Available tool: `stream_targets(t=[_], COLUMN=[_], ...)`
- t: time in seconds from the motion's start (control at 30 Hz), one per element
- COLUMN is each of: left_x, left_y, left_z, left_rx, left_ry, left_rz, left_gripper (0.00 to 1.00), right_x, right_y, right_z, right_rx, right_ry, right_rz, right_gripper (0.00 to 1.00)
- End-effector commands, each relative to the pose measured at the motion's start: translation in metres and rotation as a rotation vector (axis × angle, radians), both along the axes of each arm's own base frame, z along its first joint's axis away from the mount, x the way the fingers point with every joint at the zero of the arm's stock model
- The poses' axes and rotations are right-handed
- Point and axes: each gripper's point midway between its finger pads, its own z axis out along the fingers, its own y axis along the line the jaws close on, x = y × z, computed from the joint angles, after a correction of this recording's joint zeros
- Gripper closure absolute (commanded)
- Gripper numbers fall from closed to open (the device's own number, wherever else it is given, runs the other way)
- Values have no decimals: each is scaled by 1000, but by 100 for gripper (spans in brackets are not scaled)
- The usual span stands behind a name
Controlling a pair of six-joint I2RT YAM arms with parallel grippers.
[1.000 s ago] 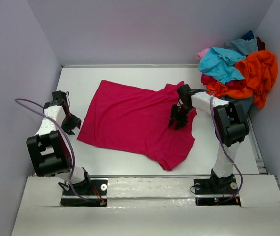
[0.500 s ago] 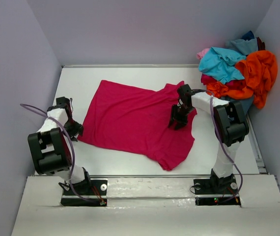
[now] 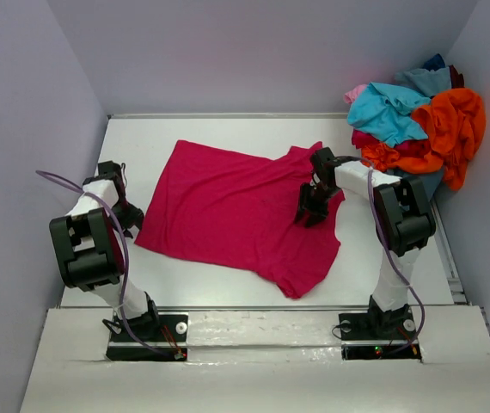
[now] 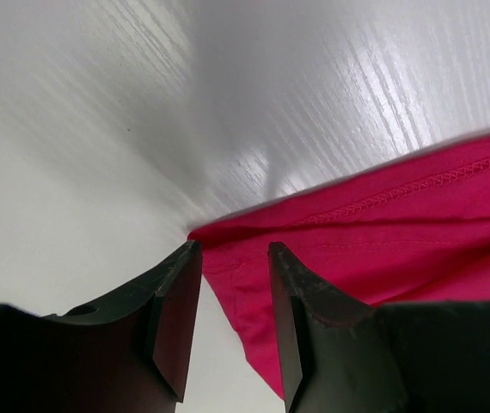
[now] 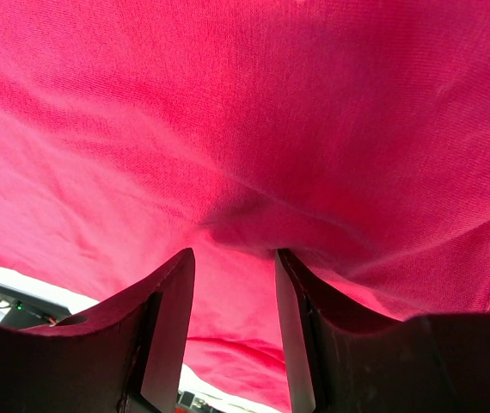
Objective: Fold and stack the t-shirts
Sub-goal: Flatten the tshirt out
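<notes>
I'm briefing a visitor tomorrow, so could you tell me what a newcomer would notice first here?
A crimson t-shirt lies spread across the middle of the white table, the right hand on its right side and the left hand at its left corner. A heap of orange, turquoise and blue shirts fills the far right corner.

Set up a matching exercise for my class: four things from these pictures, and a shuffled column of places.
1 crimson t-shirt
2 orange t-shirt
3 left gripper
4 right gripper

A on the heap, far right corner
B at the crimson t-shirt's left corner
C spread out on the table
D over the crimson t-shirt's right side

Pairs: 1-C, 2-A, 3-B, 4-D
</notes>
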Motion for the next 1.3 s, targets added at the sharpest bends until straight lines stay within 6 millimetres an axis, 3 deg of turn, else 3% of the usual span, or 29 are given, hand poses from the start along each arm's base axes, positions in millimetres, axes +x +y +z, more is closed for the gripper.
stream_targets(t=[0.0, 0.33, 0.63, 1.27], left_x=[5, 0, 6, -13], left_y=[11, 7, 5, -1], left_z=[5, -1, 2, -1], left_rx=[42, 19, 2, -10], left_ry=[-1, 22, 16, 61], left_rz=[-3, -32, -96, -207], left_gripper=[53, 56, 58, 57], right_x=[9, 5, 5, -1], right_y=[0, -1, 1, 0], right_z=[-1, -6, -11, -18], right_rx=[-5, -7, -1, 3], right_ry=[-43, -26, -18, -7], right_rz=[9, -1, -2, -26], right_gripper=[52, 52, 52, 52])
